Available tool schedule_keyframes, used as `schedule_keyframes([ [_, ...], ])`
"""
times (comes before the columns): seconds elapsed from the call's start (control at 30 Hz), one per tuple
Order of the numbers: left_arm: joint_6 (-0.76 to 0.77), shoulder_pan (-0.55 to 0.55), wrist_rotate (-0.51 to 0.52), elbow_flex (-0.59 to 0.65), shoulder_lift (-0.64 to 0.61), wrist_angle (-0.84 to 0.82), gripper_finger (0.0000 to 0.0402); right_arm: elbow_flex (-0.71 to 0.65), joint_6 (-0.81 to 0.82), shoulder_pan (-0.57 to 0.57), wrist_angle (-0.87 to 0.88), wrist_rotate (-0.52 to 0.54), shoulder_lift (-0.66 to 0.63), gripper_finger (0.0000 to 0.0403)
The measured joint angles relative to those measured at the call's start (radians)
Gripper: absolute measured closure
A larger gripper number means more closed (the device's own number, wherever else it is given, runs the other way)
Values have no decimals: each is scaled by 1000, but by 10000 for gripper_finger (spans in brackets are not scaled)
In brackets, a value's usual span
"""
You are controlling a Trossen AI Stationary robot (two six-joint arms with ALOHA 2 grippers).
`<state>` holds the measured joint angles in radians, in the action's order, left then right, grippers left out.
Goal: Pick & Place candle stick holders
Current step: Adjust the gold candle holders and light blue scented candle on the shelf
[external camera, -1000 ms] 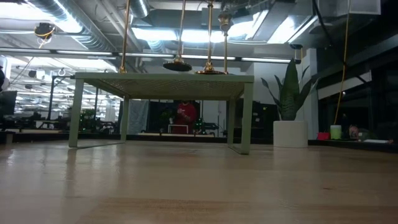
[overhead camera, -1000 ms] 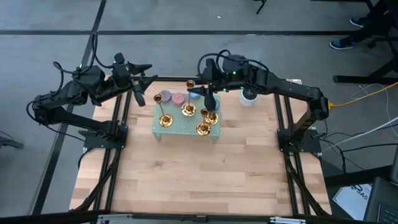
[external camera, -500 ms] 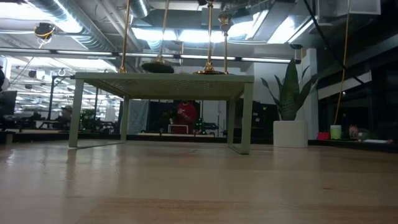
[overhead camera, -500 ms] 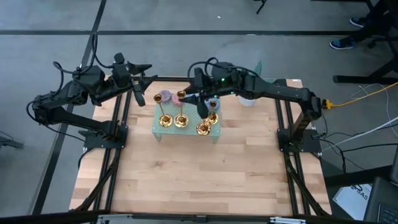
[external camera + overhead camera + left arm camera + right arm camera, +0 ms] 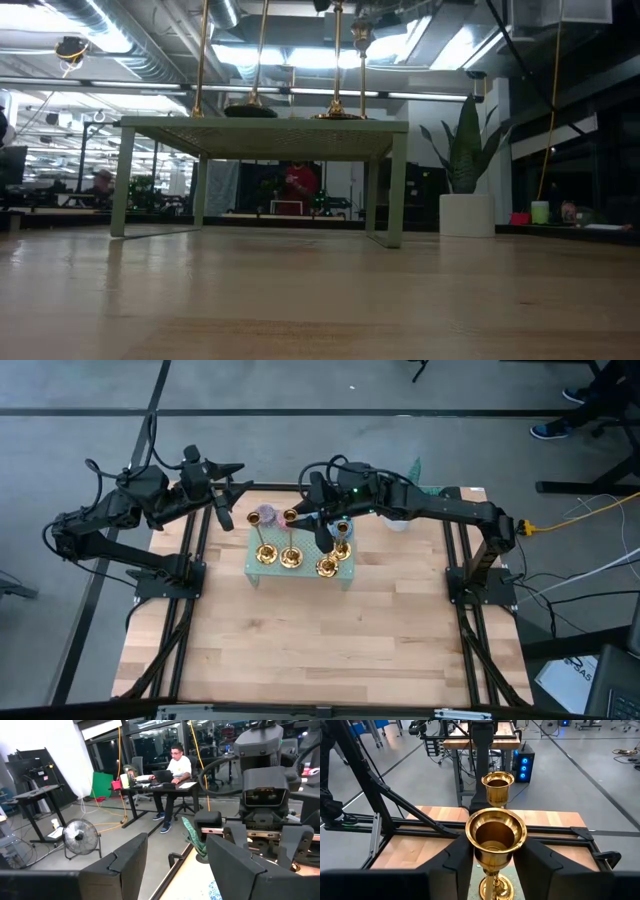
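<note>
Since a second ago the right gripper (image 5: pixel 322 532) has carried a holder (image 5: pixel 290 553) leftward along the green stand (image 5: pixel 299 572), next to the leftmost holder (image 5: pixel 264 552). Its fingers (image 5: pixel 457 857) clamp that holder's stem just under the cup. Two more holders (image 5: pixel 334 558) stand on the stand's right side. The left gripper (image 5: pixel 222 510) waits, fingers apart, at the table's (image 5: pixel 320 650) back-left corner.

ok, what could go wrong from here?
1. The right gripper has a holder low over the rack, close beside the left holder; the bases could bump.
2. Thin stem on a raised rack: it may tip if let go off-level.
3. Backing out could clip the near holder.
</note>
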<state>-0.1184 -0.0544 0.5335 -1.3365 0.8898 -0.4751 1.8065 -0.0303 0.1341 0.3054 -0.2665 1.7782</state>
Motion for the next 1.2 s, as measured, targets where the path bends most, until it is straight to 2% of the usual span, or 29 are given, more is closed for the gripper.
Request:
schedule_keyframes([
  [0.87,0,0,1,0,0,0,201,0,-2,0,0,0,5,269],
  [1.03,0,0,1,0,0,0,201,0,-4,0,-9,0,9,250],
  [1.2,0,0,1,0,0,0,201,0,-3,0,-11,1,10,211],
])
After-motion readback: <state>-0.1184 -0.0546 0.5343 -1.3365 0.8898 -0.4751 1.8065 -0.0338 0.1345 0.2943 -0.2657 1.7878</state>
